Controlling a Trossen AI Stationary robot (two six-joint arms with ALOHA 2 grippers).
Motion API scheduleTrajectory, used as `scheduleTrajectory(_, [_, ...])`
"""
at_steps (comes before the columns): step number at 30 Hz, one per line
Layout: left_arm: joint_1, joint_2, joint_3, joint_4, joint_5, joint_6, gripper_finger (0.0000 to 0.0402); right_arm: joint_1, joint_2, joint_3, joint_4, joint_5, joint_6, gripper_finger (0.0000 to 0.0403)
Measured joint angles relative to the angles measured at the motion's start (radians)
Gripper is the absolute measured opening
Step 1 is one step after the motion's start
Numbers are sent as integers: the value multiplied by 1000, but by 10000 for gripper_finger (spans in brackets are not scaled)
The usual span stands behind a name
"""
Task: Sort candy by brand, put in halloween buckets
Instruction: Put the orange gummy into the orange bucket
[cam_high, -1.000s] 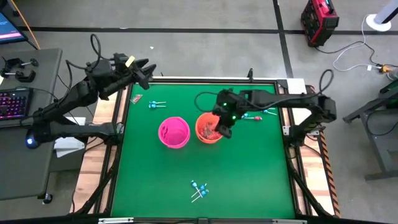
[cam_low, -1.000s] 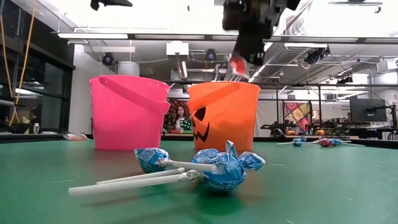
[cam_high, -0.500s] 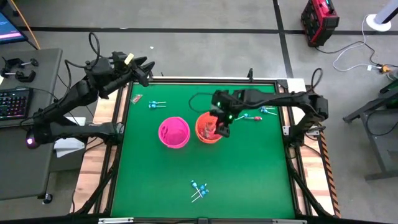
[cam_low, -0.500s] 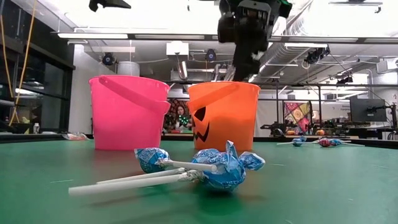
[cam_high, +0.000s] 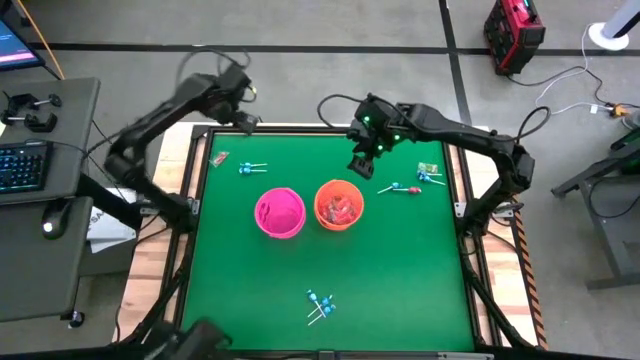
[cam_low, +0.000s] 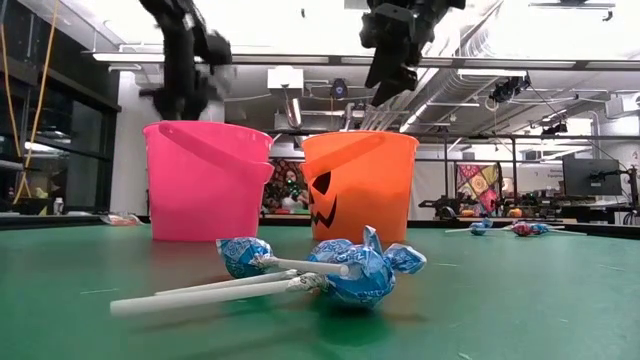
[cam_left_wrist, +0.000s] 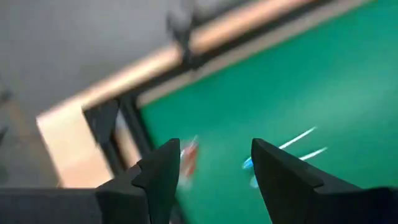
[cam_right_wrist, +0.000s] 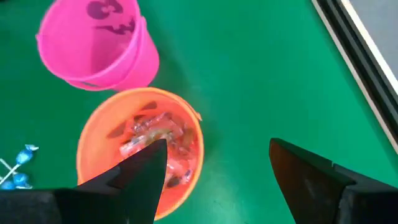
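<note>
The pink bucket (cam_high: 279, 212) and the orange bucket (cam_high: 338, 205) stand side by side mid-table; red-wrapped candy (cam_right_wrist: 155, 140) lies in the orange one. My right gripper (cam_high: 358, 164) hangs open above the table, just beyond the orange bucket (cam_right_wrist: 140, 155) on its far side. My left gripper (cam_high: 248, 118) is open over the far left corner. Ahead of it lie a red wrapped piece (cam_left_wrist: 189, 152) and blue lollipops (cam_left_wrist: 264, 163), flat on the green mat. More lollipops lie at the near middle (cam_high: 320, 305) and the far right (cam_high: 400, 187).
The table's black frame (cam_high: 300, 128) runs along the far edge under the left arm. A small wrapped piece (cam_high: 428, 168) lies near the far right lollipops. Bare green mat (cam_high: 400, 280) spreads across the near right. In the low view the near lollipops (cam_low: 340, 270) lie before both buckets.
My right gripper has let go of a red piece over the orange bucket, then risen and drawn back toward the far edge. My left arm has swung from outside the far left corner in over that corner and tipped its gripper downward.
</note>
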Motion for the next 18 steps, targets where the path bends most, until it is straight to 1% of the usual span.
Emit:
scheduleTrajectory(4, [67,190,1,-116,3,30,187,-10,3,-3,-27,0,-20,275])
scheduleTrajectory(7, [91,301,1,-167,1,49,187,-8,3,-3,-28,-1,-35,275])
scheduleTrajectory(11, [112,397,1,-173,4,58,187,-5,3,-4,-31,-2,-45,275])
scheduleTrajectory(18, [143,488,2,-186,4,58,186,-5,4,-4,-46,-2,-45,275])
